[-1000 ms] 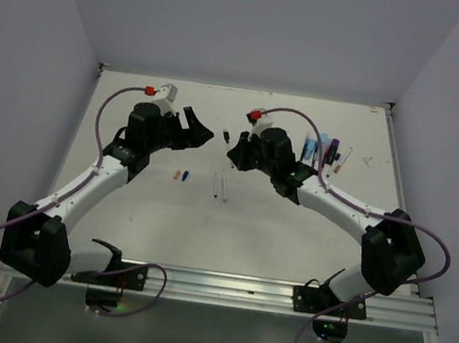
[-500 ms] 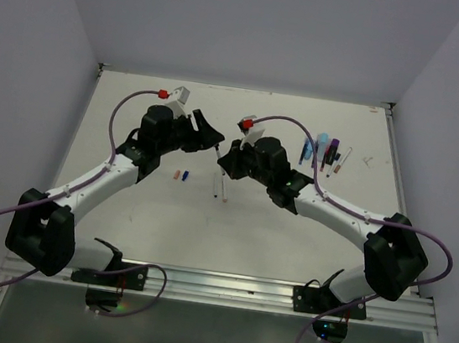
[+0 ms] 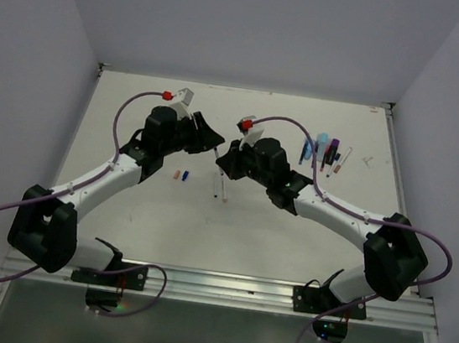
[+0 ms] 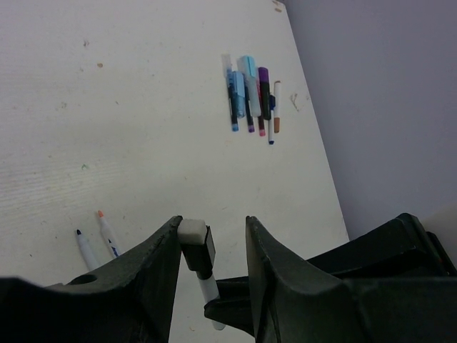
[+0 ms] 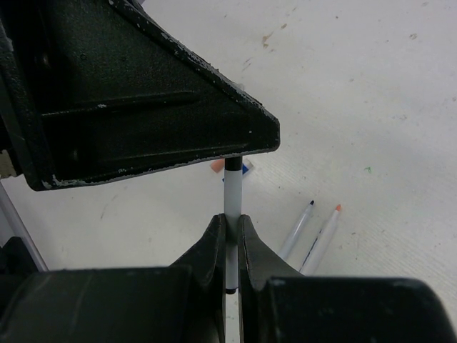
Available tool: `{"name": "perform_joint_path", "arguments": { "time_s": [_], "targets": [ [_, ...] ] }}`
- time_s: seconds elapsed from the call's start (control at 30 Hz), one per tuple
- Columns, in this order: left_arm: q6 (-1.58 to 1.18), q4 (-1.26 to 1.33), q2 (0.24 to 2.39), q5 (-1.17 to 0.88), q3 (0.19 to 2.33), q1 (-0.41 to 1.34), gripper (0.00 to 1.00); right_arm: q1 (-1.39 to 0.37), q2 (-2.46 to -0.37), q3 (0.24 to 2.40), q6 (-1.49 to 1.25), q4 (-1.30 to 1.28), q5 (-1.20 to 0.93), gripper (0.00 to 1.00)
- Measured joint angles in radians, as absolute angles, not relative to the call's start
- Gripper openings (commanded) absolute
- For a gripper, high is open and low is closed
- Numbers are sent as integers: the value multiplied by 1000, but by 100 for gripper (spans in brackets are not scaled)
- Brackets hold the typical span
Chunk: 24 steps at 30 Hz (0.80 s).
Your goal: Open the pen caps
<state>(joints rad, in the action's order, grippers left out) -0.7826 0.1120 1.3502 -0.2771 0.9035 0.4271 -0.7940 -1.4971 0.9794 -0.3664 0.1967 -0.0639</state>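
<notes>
My right gripper (image 5: 232, 218) is shut on a white pen (image 5: 232, 193), held above the table. Its black, white-tipped pen cap (image 4: 194, 241) sticks up between the fingers of my left gripper (image 4: 213, 225). The cap rests against the left finger; a gap separates it from the right finger, so the jaws are open. In the top view both grippers (image 3: 212, 142) (image 3: 227, 156) meet at mid-table. Two uncapped pens (image 3: 220, 188) lie below them. Loose orange (image 3: 177, 175) and blue (image 3: 185, 174) pen caps lie to the left.
A row of several capped pens (image 3: 325, 150) lies at the back right, also seen in the left wrist view (image 4: 251, 96). A small white scrap (image 3: 367, 162) sits near the right edge. Purple cables arc over both arms.
My left arm swung right until its jaws reached the pen's cap, and the jaws narrowed round it. The right gripper shifted slightly left, still holding the pen.
</notes>
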Motion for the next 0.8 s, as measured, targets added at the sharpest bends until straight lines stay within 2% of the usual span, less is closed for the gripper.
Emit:
{"name": "perform_joint_path", "arguments": {
  "time_s": [0.07, 0.17, 0.23, 0.27, 0.33, 0.4, 0.43, 0.47, 0.57, 0.8],
  "targets": [
    [-783, 112, 1354, -277, 904, 428, 42, -795, -1497, 979, -367, 198, -65, 0],
    [-785, 112, 1357, -277, 904, 429, 35, -797, -1497, 979, -368, 203, -68, 0],
    [-786, 112, 1358, -277, 904, 429, 25, -799, -1497, 979, -370, 204, -70, 0],
    [-786, 111, 1358, -276, 904, 429, 16, -799, -1497, 979, -373, 204, -70, 0],
    [-787, 112, 1359, -273, 904, 428, 8, -799, -1497, 979, -376, 206, -71, 1],
    [-787, 115, 1358, -273, 904, 429, 0, -800, -1497, 975, -381, 212, -71, 14],
    [-786, 115, 1358, -273, 904, 429, 0, -800, -1497, 973, -385, 217, -71, 19],
    [-785, 115, 1357, -273, 904, 429, 0, -799, -1497, 969, -389, 223, -72, 30],
    [-784, 115, 1353, -273, 904, 429, 0, -801, -1497, 957, -403, 241, -77, 41],
    [-782, 115, 1303, -272, 903, 429, 0, -804, -1497, 955, -416, 252, -95, 43]
  ]
}}
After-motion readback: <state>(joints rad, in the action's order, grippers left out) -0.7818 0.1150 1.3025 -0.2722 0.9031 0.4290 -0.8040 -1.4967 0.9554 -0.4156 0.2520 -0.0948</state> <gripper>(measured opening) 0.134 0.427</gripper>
